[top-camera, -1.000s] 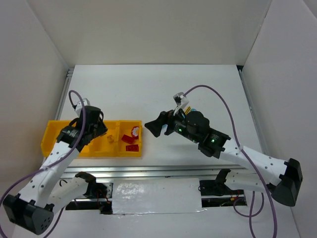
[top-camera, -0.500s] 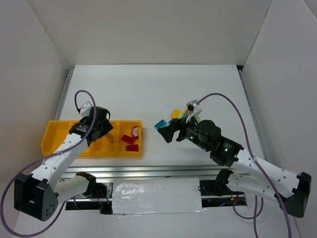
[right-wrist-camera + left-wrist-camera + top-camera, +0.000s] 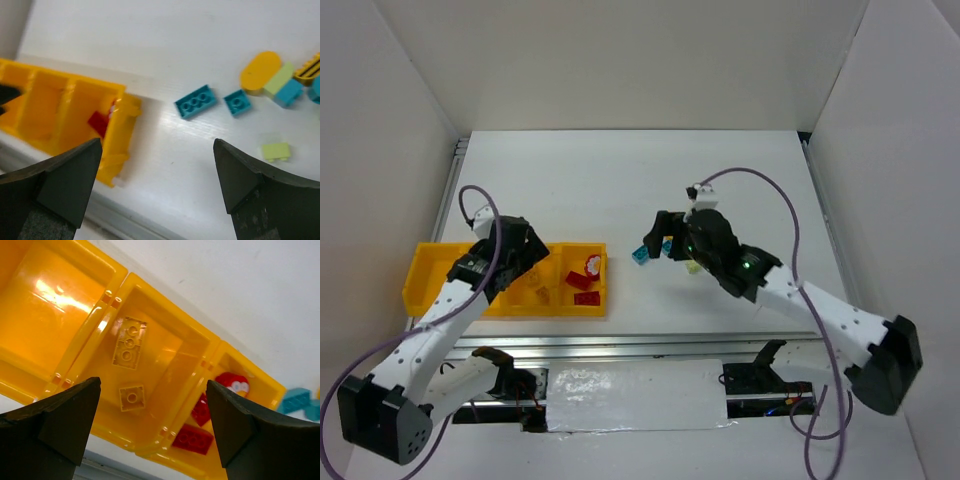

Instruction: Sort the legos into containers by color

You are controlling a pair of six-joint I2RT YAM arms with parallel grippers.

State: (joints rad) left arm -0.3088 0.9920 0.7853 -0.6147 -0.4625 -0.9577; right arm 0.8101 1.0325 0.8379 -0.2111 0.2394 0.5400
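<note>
The containers are a yellow four-compartment tray [image 3: 428, 272] at the near left. My left gripper [image 3: 527, 262] hangs open over it, holding nothing [image 3: 152, 385]. Below it, two yellow legos [image 3: 129, 342] lie in the third compartment. Red legos [image 3: 194, 438] lie in the rightmost compartment. My right gripper [image 3: 658, 238] is open and empty [image 3: 157, 145] above the table right of the tray [image 3: 118, 131]. Loose legos lie just beyond it: a teal brick [image 3: 196, 101], a small teal square [image 3: 237, 102], a yellow oval [image 3: 260, 72] and a light green brick [image 3: 276, 150].
White walls close the table on the left, back and right. A metal rail [image 3: 620, 345] runs along the near edge, close in front of the tray. A yellow-and-black striped piece [image 3: 307, 70] lies at the far edge of the loose pile.
My left gripper has opened over the tray's third compartment. My right gripper has drawn back to the right, over the loose bricks, still open.
</note>
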